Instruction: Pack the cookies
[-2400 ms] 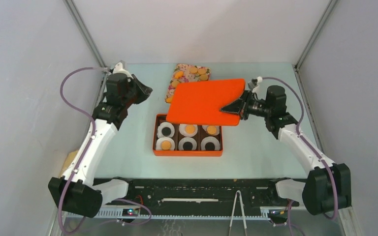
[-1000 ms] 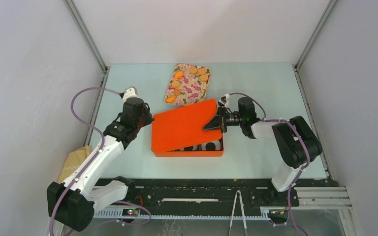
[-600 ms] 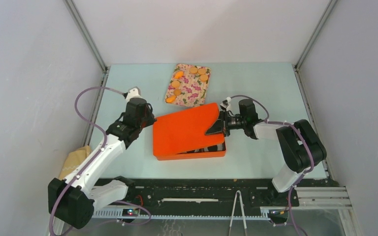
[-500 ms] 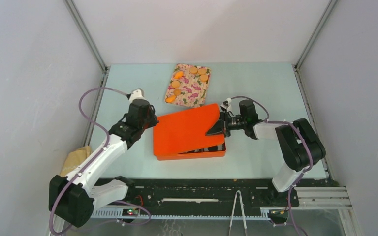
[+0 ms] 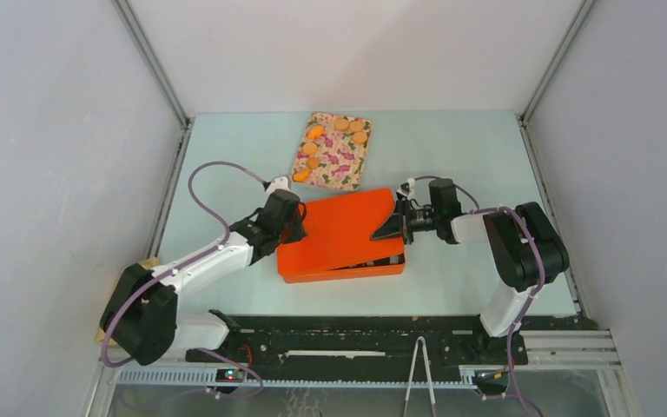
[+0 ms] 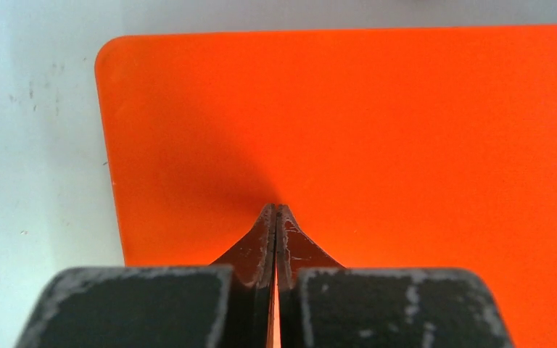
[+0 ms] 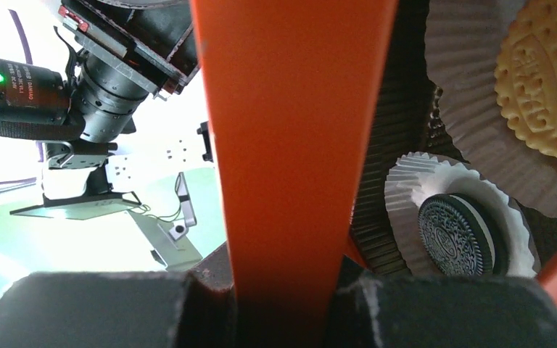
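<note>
Since a second earlier, the left gripper (image 5: 293, 224) had swung in from the left and sat over the left end of the flat orange plastic lid (image 5: 343, 221). Its fingers were pressed fully together, tips touching the lid's top face, holding nothing. I noted the lid had dropped lower and lay tilted over the shallow orange rectangular box (image 5: 347, 270), a dark gap showing under its near right side. Behind them, several orange-tan round cookies (image 5: 340, 124) lay on the floral-patterned tray (image 5: 347, 165). The right gripper (image 5: 397, 228) clamped the lid's right edge. Its wrist camera showed, under the lid, one tan cookie (image 7: 551, 80) and one black sandwich cookie (image 7: 458, 235) in pleated white paper cups (image 7: 406, 181) inside the box.
</note>
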`<control>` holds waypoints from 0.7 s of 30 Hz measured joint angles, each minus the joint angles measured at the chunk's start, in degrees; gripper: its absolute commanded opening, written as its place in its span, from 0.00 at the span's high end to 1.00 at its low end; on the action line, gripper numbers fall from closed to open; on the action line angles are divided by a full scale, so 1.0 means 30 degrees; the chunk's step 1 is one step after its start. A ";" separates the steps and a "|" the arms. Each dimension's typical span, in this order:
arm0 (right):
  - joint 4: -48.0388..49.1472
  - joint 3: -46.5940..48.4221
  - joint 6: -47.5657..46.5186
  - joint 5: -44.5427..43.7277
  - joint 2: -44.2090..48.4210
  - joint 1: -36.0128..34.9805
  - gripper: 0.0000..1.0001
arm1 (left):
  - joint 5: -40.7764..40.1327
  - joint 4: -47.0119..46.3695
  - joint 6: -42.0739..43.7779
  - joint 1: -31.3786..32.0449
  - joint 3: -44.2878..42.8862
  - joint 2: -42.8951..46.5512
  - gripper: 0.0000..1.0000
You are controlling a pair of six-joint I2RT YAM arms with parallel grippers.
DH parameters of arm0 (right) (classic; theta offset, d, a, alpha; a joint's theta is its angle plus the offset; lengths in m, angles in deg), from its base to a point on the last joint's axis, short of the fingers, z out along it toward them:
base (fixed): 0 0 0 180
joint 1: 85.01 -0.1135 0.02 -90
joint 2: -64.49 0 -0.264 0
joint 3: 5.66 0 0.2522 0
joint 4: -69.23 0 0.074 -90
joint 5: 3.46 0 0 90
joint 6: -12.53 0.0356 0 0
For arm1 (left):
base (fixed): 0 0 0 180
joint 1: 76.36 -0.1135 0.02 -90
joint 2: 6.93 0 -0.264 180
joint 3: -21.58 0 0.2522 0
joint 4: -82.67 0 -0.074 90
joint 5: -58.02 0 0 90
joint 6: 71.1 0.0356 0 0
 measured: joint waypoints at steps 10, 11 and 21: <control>-0.2725 -0.0117 -0.1719 -0.1311 0.1020 0.0750 0.29 | 0.0648 -0.2382 -0.0386 0.0080 0.0000 -0.1239 1.00; -0.3133 -0.0117 -0.1931 -0.1727 0.1355 0.0860 0.27 | 0.0801 -0.2535 -0.0423 0.0095 0.0000 -0.1370 1.00; -0.7985 -0.0095 -0.3854 -0.4422 0.4036 0.2368 0.27 | 0.1719 -0.4065 -0.0678 0.0102 -0.0044 -0.2229 1.00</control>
